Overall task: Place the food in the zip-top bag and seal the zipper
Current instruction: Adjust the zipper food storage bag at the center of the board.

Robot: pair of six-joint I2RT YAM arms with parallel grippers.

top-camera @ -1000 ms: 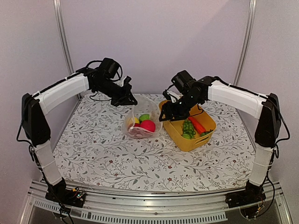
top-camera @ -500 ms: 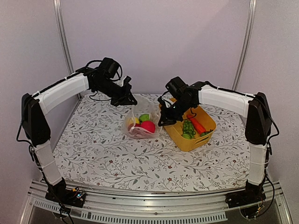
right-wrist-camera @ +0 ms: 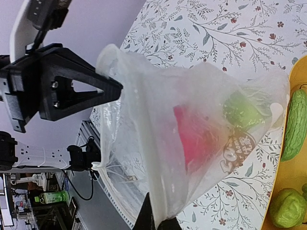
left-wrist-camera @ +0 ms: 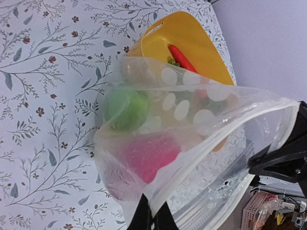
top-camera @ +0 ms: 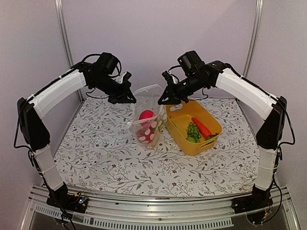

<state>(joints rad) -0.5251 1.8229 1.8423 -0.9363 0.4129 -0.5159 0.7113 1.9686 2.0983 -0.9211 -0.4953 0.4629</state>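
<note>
I work in what looks like a robotics lab test cell. The table wears a floral cloth [top-camera: 105, 158], with plain pale panels [top-camera: 158, 33] and aluminium posts [top-camera: 61, 38] around it and a slotted metal rail [top-camera: 144, 218] along its near edge. Beyond it lie loose cables [right-wrist-camera: 82, 158] and clutter.

The zip-top bag [top-camera: 152, 98] hangs over the middle of the table [top-camera: 96, 148], toward the far side, strung between the two arms. The left gripper [top-camera: 130, 99] pinches the left corner of its mouth and the right gripper [top-camera: 163, 99] pinches the right corner. Inside the bag sits an apple [top-camera: 146, 115] with a second round fruit [left-wrist-camera: 125, 109] beside it. Just right of the bag, on the table, stands the tub [top-camera: 180, 120]. In the tub lie a carrot [top-camera: 201, 127] and, to its left, some knobbly vegetables [top-camera: 193, 132]. Whether the bag's bottom touches the table I cannot tell.
</note>
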